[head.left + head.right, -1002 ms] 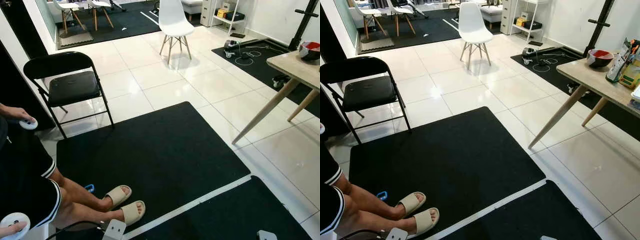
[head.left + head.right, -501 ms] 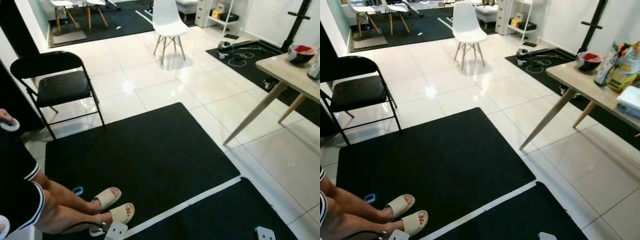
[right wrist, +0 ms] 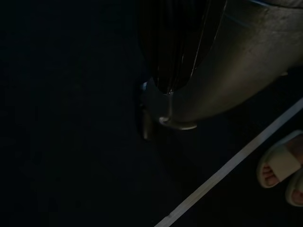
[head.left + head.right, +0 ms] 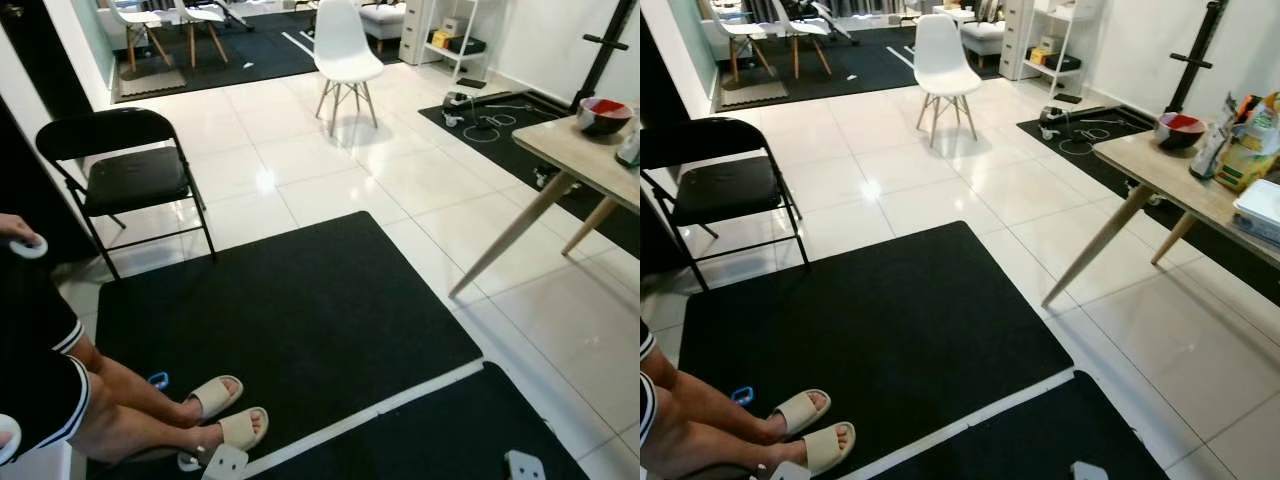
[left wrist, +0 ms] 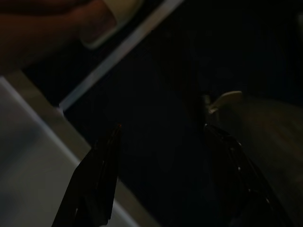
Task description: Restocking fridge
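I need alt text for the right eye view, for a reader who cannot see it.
A tiled room with a black mat in front; a seated person's sandalled feet rest on its near left corner. A black folding chair stands left, a white chair farther back, a wooden table with groceries right.

Before me lies a black mat [image 4: 290, 320] on the white tiled floor [image 4: 330, 170], with a white tape line [image 4: 370, 415] crossing its near edge. At my left sits a person in black shorts, bare legs stretched onto the mat, feet in beige slippers [image 4: 225, 412]; a hand [image 4: 20, 235] holds a white ring-shaped controller. A small blue object [image 4: 158, 380] lies beside the legs. A black folding chair [image 4: 130, 175] stands beyond the mat, a white chair [image 4: 345, 55] farther back. At my right a wooden desk [image 4: 590, 150] on slanted legs carries a red-lined bowl [image 4: 604, 114].
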Tool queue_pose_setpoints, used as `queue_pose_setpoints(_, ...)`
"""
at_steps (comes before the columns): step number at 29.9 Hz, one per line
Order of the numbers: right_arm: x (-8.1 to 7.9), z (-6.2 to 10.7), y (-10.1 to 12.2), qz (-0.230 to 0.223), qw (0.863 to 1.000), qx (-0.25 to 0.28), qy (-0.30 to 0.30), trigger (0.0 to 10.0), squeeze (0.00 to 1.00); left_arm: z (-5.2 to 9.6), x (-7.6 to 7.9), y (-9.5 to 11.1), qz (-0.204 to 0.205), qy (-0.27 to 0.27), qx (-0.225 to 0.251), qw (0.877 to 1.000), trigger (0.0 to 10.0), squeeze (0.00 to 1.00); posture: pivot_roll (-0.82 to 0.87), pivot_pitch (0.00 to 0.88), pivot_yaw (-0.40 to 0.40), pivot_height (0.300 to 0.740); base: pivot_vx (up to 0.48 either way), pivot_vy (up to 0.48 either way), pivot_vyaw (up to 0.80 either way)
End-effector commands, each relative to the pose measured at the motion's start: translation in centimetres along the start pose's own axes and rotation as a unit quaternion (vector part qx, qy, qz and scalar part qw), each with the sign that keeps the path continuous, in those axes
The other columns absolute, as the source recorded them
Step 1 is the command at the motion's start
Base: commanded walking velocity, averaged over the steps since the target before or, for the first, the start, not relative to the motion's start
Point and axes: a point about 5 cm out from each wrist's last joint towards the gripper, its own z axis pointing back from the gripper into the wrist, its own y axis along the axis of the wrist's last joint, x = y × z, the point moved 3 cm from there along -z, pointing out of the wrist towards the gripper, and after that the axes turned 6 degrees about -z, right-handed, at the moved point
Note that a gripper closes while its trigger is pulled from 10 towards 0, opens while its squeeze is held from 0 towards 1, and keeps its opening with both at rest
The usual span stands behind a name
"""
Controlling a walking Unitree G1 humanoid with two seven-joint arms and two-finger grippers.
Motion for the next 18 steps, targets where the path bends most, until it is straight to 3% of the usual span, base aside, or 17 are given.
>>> queue_pose_setpoints(1,-0.23,-0.02,-0.46,-0.003,1.0,-0.006,0.002,10.0,0.0,0.12,0.35,-0.88,-0.001,-0.005,-0.013,1.0,10.0,0.0,-0.01,0.034,-0.001,0.74,0.0,-0.42,0.0)
queue_pose_setpoints(18,-0.31,-0.04,-0.53,-0.003,1.0,-0.006,0.002,10.0,0.0,0.16,0.27,-1.09,-0.006,-0.006,-0.016,1.0,10.0,0.0,-0.01,0.033,0.004,0.74,0.0,-0.418,0.0)
